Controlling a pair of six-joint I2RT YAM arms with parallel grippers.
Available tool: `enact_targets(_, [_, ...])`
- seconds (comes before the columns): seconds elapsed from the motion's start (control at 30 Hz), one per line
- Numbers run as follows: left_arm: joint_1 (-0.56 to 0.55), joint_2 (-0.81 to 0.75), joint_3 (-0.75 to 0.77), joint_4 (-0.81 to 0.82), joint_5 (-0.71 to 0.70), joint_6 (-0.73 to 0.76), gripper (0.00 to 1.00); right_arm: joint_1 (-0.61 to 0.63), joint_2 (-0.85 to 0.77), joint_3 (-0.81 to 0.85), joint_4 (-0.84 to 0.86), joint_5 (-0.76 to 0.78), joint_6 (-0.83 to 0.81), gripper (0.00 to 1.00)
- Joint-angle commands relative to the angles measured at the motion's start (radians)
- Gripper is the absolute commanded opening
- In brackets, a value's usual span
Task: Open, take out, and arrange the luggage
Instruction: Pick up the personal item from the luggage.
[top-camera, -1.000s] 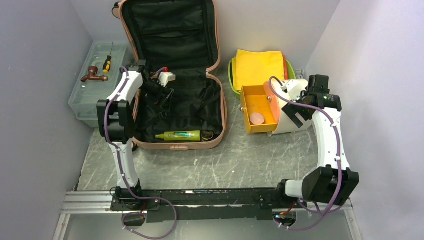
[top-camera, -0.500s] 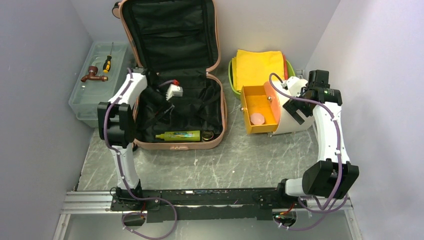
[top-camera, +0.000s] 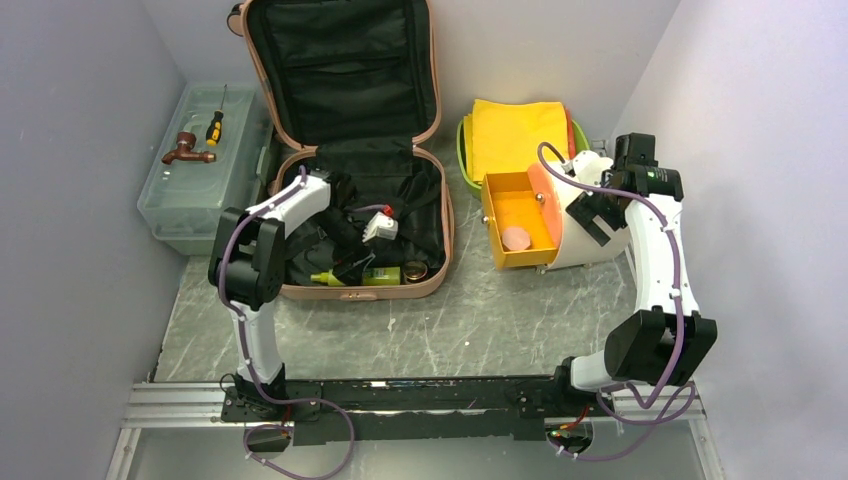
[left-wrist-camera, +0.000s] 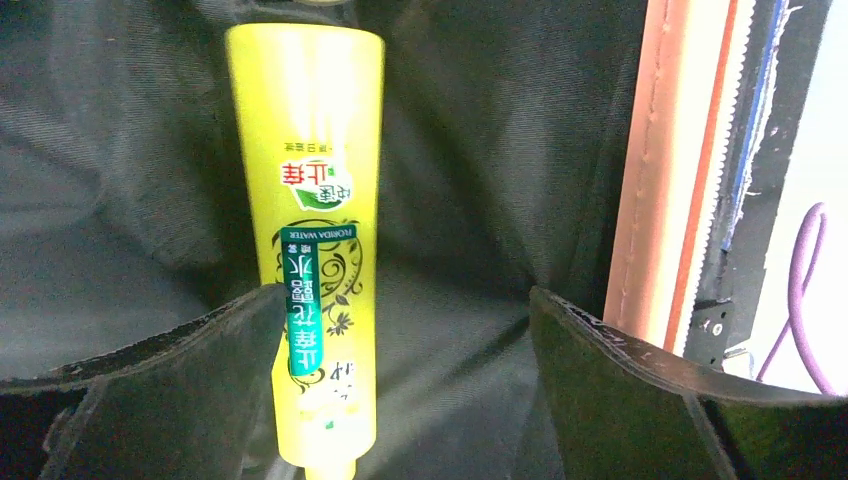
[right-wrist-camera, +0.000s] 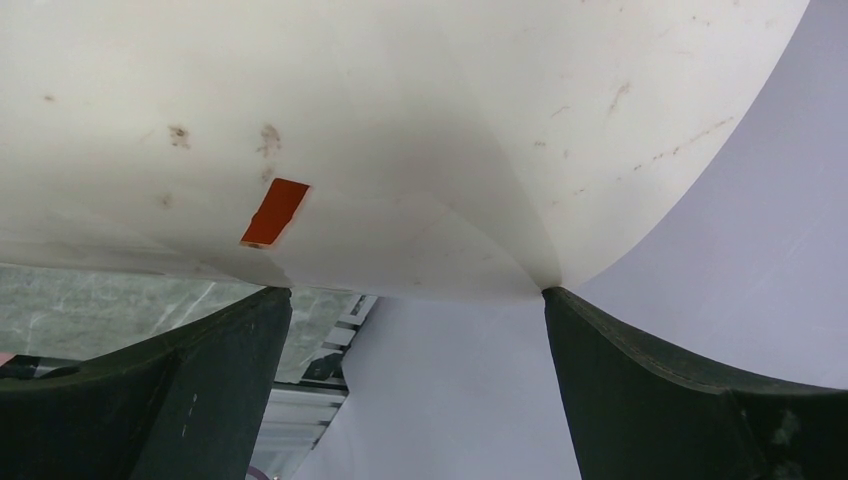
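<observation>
- top view: the luggage (top-camera: 340, 80) sits at the back left of the table (top-camera: 450, 330), wide open, lid propped upright against the rear wall, base flat, black lining showing.
- the left gripper (top-camera: 352, 265) is down inside the base near the front rim, right over a yellow tube (top-camera: 385, 276); a small dark round container (top-camera: 415, 270) lies just beside the tube.
- left of the case, a grey-green toolbox (top-camera: 195, 190) carries a screwdriver (top-camera: 214, 128) and a brown tap (top-camera: 187, 150).
- on the right, the right gripper (top-camera: 592, 212) hangs at a white drawer unit (top-camera: 580, 245); its orange drawer (top-camera: 520, 210) is pulled out with a pink disc (top-camera: 514, 237) inside. behind it, a yellow cloth (top-camera: 518, 135) rests on a lime tray (top-camera: 463, 140).
- left wrist view: left gripper (left-wrist-camera: 405, 292) with fingers spread wide, nothing clamped; the yellow tube (left-wrist-camera: 310, 200) runs lengthwise past the left finger (left-wrist-camera: 180, 370) on the lining, with the salmon rim (left-wrist-camera: 650, 170) at the right.
- right wrist view: right gripper (right-wrist-camera: 415, 292) fingers well apart, white drawer unit (right-wrist-camera: 400, 130) filling the frame close ahead, an orange sticker (right-wrist-camera: 275, 212) on it; contact can't be told.
</observation>
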Motion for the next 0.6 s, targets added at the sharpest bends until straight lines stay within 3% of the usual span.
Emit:
enact_targets(0.0, [-0.056,-0.065,-0.117,0.116,-0.064,-0.08,0.96,0.043,0.038,-0.002,0.131,-0.132,0.0,1.0])
enact_targets(0.27, [-0.087,-0.034,-0.173,0.253,-0.126,-0.201,0.77,0.066,-0.006,-0.026,0.133,-0.112,0.0,1.0])
enact_targets(0.33, [-0.088,-0.033,-0.172,0.271,-0.133,-0.223,0.57,0.066,-0.022,-0.047,0.144,-0.112,-0.006,1.0])
enact_targets(0.43, [-0.087,-0.032,-0.154,0.279,-0.134,-0.247,0.16,0.068,-0.054,-0.089,0.174,-0.116,-0.015,1.0])
enact_targets(0.47, [-0.087,-0.03,-0.138,0.27,-0.132,-0.255,0.08,0.068,-0.065,-0.103,0.187,-0.118,-0.019,1.0])
enact_targets(0.57, [-0.081,-0.043,-0.083,0.225,-0.107,-0.269,0.04,0.068,-0.101,-0.15,0.233,-0.122,-0.025,1.0])
